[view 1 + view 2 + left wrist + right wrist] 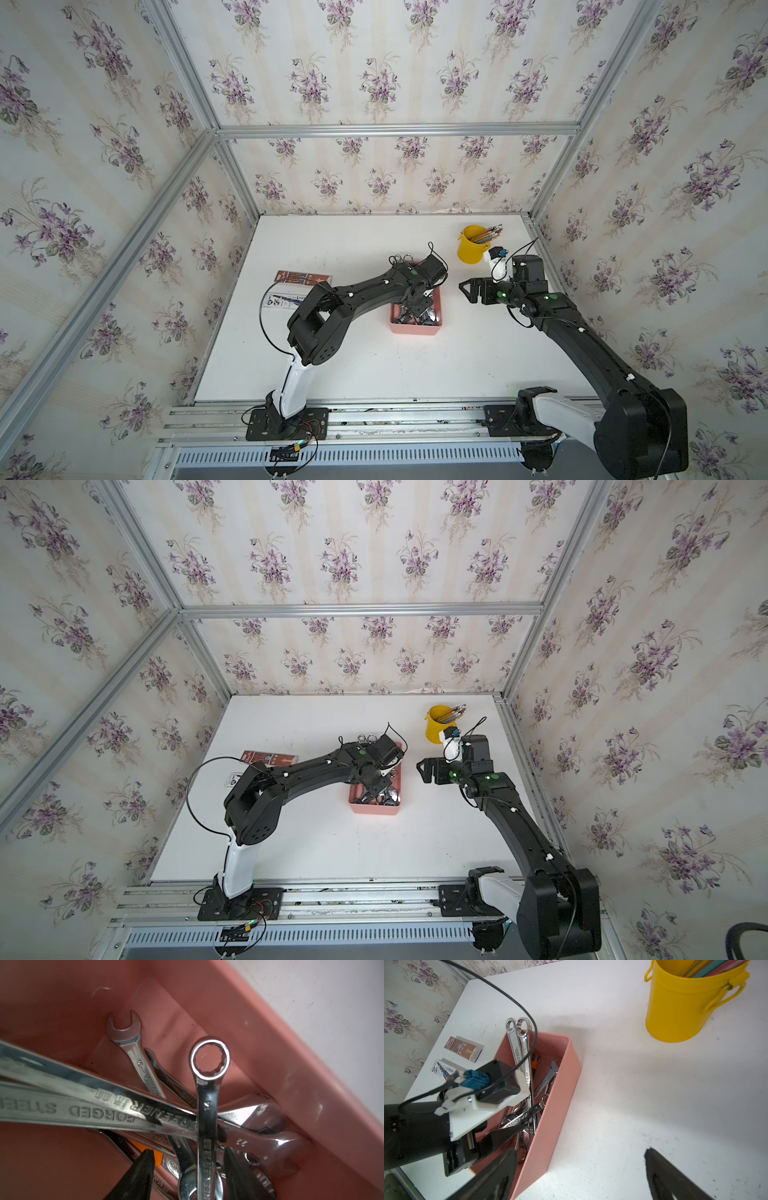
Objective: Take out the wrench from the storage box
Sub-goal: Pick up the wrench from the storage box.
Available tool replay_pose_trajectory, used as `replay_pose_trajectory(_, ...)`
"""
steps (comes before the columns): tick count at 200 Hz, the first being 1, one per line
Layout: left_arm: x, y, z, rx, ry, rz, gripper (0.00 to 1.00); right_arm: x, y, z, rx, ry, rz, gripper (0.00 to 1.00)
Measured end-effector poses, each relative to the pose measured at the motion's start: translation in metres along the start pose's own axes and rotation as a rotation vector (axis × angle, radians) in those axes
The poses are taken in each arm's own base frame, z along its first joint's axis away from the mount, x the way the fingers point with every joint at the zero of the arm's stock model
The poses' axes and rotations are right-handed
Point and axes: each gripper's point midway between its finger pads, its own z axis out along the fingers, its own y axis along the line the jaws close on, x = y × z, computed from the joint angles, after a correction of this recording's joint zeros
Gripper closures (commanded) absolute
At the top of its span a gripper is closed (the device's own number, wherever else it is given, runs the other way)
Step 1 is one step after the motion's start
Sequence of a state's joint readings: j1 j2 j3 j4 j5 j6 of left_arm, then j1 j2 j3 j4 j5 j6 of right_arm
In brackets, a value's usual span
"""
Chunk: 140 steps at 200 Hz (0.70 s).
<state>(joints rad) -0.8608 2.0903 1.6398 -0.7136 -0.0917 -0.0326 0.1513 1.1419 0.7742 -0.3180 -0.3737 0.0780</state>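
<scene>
The pink storage box [413,330] [374,810] [556,1115] sits mid-table and holds several chrome wrenches. One small wrench marked 14 [207,1115] [529,1112] lies on top of the pile, its ring end up against the box wall [270,1053]. My left gripper [190,1169] [417,309] reaches down into the box, its jaws open on either side of that wrench's shaft. One finger [234,1167] is close beside the shaft; the other stands well apart from it. My right gripper [579,1155] [467,291] hovers open and empty over bare table, just right of the box.
A yellow cup of pencils [471,249] [685,1005] stands at the back right, behind my right wrist. Two flat printed packets [464,1049] [444,1069] lie left of the box. Two long wrenches [517,1043] stick out over the box's far rim.
</scene>
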Motion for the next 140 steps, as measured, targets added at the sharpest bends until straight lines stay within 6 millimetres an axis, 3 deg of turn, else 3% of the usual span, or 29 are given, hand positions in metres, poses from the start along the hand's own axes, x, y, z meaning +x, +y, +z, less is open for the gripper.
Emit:
replay_pose_trajectory(15,0.0,-0.001,0.003,-0.007,0.006,0.005,0.55,0.0,0.0,0.0,0.0,0.002,0.001,0.0)
replay_pose_trajectory(90,0.004,0.0,0.001,-0.031,0.026,0.014,0.79,0.001,-0.002,0.002,0.006,0.007,0.003,0.0)
replay_pose_trajectory(140,-0.006,0.0,-0.014,-0.036,0.002,-0.026,0.91,-0.001,-0.002,0.002,0.005,0.004,0.003,0.0)
